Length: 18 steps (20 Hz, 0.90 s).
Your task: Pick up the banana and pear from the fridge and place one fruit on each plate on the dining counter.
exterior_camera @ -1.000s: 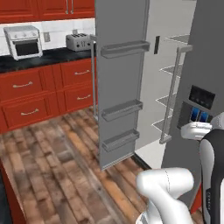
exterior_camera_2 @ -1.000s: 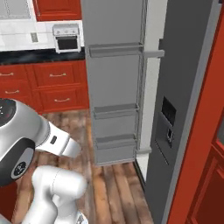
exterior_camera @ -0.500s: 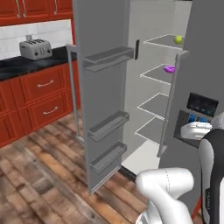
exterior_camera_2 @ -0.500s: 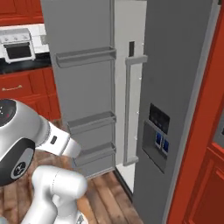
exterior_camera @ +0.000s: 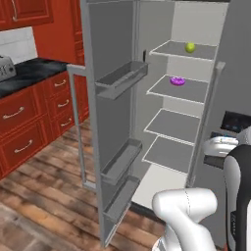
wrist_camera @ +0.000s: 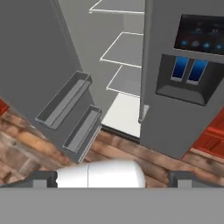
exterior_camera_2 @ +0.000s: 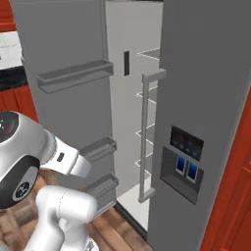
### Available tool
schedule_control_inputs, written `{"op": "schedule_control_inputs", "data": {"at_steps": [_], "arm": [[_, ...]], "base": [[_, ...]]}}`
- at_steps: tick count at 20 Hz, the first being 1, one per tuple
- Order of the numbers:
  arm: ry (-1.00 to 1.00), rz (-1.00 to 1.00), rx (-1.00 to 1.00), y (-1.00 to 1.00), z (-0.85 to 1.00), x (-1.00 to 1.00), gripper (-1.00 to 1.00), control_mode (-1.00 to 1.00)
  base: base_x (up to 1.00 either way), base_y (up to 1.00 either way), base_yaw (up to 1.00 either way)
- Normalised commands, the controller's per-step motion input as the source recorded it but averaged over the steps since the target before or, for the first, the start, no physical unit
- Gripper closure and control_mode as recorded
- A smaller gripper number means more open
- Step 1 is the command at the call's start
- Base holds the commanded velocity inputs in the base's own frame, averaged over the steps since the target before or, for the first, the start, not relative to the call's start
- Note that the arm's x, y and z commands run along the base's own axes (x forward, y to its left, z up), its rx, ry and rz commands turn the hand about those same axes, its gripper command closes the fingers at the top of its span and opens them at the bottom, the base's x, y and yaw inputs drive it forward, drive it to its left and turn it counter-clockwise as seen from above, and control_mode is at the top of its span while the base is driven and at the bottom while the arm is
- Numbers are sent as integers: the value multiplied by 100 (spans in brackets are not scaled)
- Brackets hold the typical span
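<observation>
The grey steel fridge (exterior_camera: 113,54) stands with its left door swung open, and its pale shelves show. The pear (exterior_camera: 190,47), small and yellow-green, rests on the top shelf towards the back. One shelf below it lies a purple ring doughnut (exterior_camera: 177,81). The banana, the plates and the dining counter are out of view. My gripper (wrist_camera: 113,183) hangs low in front of the fridge (wrist_camera: 131,83), far below the pear, and looks at the lower shelves and floor. It is open, its fingertips (wrist_camera: 43,179) set wide apart with nothing held.
The open door carries three bins (exterior_camera: 121,78) and juts out to the left of the opening. The shut right door (exterior_camera_2: 206,73) has a dispenser panel (exterior_camera_2: 185,157) and a long handle (exterior_camera_2: 146,137). Red cabinets (exterior_camera: 29,122) with a black top line the left wall, above a wooden floor.
The whole picture has shifted: the base has moved round and closer to the fridge. Its inside, with the pear and doughnut, now faces the left base view larger.
</observation>
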Motion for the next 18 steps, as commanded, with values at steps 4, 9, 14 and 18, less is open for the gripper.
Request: {"op": "schedule_control_inputs", "data": {"at_steps": [4, 9, 14, 18], "arm": [[0, 0, 0, 0, 0, 0, -100, 100], [0, 0, 0, 0, 0, 0, -100, 100], [0, 0, 0, 0, 0, 0, -100, 100], [0, 0, 0, 0, 0, 0, -100, 100]], "base": [[50, 55, -44], [45, 15, -35], [55, 4, -29], [22, 3, -11]]}}
